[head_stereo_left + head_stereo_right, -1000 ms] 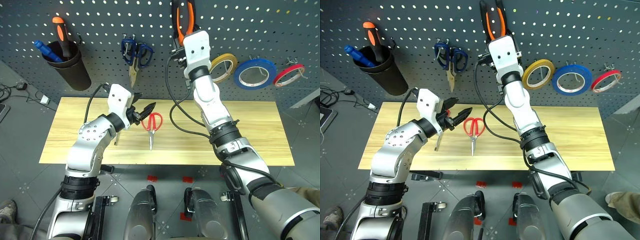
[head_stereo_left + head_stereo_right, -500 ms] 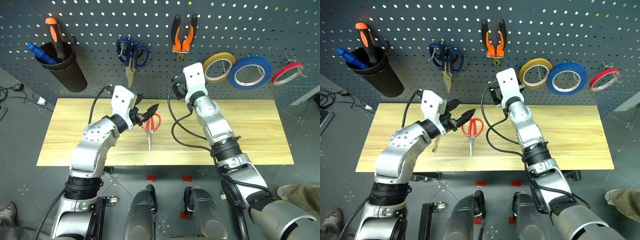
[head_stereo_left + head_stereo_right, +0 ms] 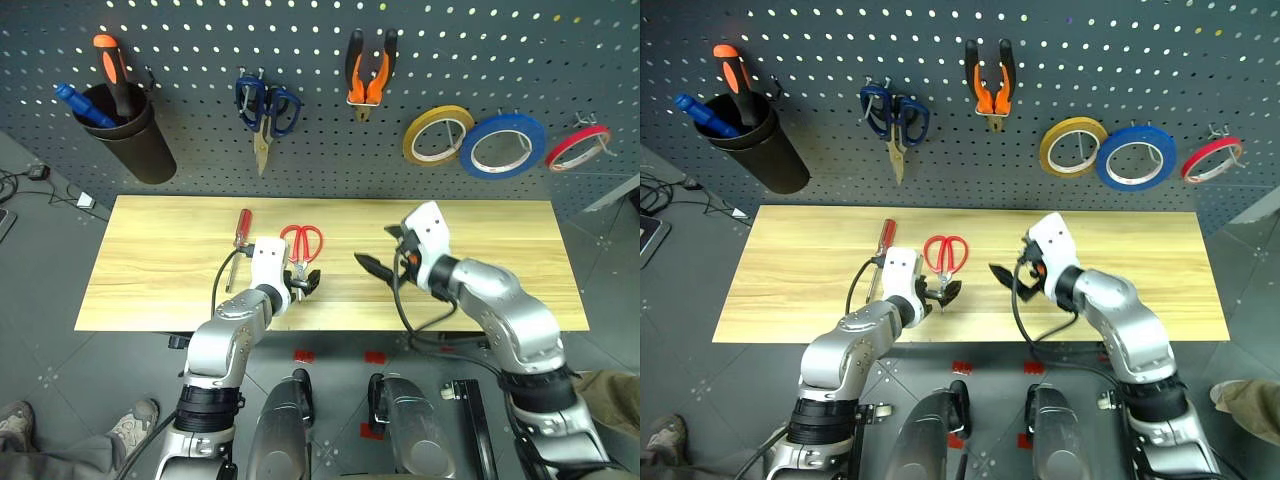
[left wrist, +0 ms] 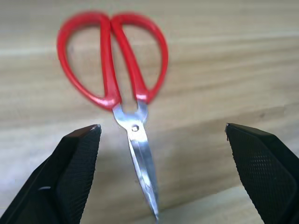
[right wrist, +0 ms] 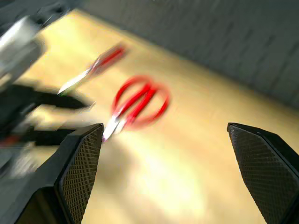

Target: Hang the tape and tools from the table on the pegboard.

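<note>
Blue tape (image 3: 507,146) hangs on the pegboard (image 3: 200,40), between a yellow tape ring (image 3: 438,136) and a red tape ring (image 3: 578,147). Orange-and-black pliers (image 3: 368,72) also hang on the board, with blue-handled scissors (image 3: 266,108) off to their left. Red-handled scissors (image 3: 301,246) lie flat on the wooden table (image 3: 160,270), blade tips toward the near edge; red-handled screwdriver (image 3: 238,240) lies just beside them on the left. Left gripper (image 3: 305,284) sits low at the scissor blades, fingers (image 4: 77,161) spread wide either side of them, nothing held. Right gripper (image 3: 385,252) hangs over the table to the right of the scissors, fingers (image 5: 261,172) apart, empty.
</note>
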`<action>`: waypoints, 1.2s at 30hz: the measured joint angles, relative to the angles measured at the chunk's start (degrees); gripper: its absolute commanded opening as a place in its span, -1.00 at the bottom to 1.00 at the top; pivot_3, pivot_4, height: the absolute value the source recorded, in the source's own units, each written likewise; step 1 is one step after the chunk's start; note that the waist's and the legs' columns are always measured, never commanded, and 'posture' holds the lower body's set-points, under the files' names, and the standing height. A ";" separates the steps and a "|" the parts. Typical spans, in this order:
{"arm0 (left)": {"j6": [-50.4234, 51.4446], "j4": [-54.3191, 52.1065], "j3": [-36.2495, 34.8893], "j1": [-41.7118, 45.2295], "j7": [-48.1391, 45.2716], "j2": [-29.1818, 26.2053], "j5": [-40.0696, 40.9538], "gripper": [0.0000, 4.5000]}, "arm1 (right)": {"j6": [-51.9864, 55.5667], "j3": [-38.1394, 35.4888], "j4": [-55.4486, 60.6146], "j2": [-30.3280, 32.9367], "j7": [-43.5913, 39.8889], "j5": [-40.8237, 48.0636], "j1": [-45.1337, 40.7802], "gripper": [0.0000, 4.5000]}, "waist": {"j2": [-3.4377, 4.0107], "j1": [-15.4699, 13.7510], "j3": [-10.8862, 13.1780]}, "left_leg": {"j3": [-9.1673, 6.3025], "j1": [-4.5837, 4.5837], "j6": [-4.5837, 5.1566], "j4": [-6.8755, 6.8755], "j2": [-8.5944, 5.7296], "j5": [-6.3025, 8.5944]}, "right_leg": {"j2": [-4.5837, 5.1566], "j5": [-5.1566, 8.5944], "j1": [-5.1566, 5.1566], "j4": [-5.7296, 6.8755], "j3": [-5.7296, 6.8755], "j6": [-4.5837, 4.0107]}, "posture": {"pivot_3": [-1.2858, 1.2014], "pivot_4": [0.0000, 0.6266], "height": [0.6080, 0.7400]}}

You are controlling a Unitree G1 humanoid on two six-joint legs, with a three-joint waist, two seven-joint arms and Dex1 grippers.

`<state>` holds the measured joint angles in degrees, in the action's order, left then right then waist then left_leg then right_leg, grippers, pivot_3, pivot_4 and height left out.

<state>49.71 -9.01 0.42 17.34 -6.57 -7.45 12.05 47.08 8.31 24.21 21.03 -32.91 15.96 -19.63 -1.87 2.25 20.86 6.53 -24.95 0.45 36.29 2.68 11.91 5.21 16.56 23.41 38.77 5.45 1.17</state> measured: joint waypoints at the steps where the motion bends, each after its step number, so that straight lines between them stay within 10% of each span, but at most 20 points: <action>1: 0.21 0.24 0.11 0.08 1.17 0.76 -0.64 1.00 | 0.66 0.48 1.26 0.47 -0.34 0.72 0.87 1.00 | 0.00 0.15 0.00 | 0.00 0.02 0.03 0.00 0.00 0.02 | 0.00 0.00 0.00 0.02 -0.01 0.00 | -0.09 0.21 1.00; 10: 0.66 10.83 -0.94 5.03 7.38 2.96 -4.86 1.00 | 2.17 2.50 3.71 1.13 -0.60 1.64 2.37 1.00 | -0.07 0.63 0.03 | 0.02 0.05 -0.01 0.00 -0.04 0.00 | 0.00 0.01 0.00 0.07 -0.03 0.02 | -0.11 0.19 1.00; 24: -0.63 17.52 -0.24 7.84 1.68 0.47 -6.16 -0.85 | 3.90 1.99 4.45 4.86 -3.21 6.22 2.68 1.00 | 0.18 0.59 -0.20 | -0.01 0.19 -0.01 0.01 -0.08 -0.01 | 0.05 0.00 -0.17 0.09 0.00 0.02 | -0.13 0.17 1.00; 36: -10.03 7.86 5.70 -3.07 -2.14 -2.95 -8.93 -0.85 | -0.97 3.20 5.10 5.86 -2.88 4.15 2.44 1.00 | 0.13 1.01 -0.17 | 0.02 0.13 -0.04 -0.09 -0.03 -0.01 | 0.04 0.00 -0.08 -0.03 0.00 0.02 | -0.13 0.16 1.00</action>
<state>39.67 -1.15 6.12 14.27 -8.70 -10.40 3.11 46.12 11.52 29.31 26.88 -35.79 20.11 -17.19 -1.74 3.27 20.69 6.55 -24.82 0.41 36.20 2.65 11.90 5.25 16.57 23.34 38.74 5.44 1.19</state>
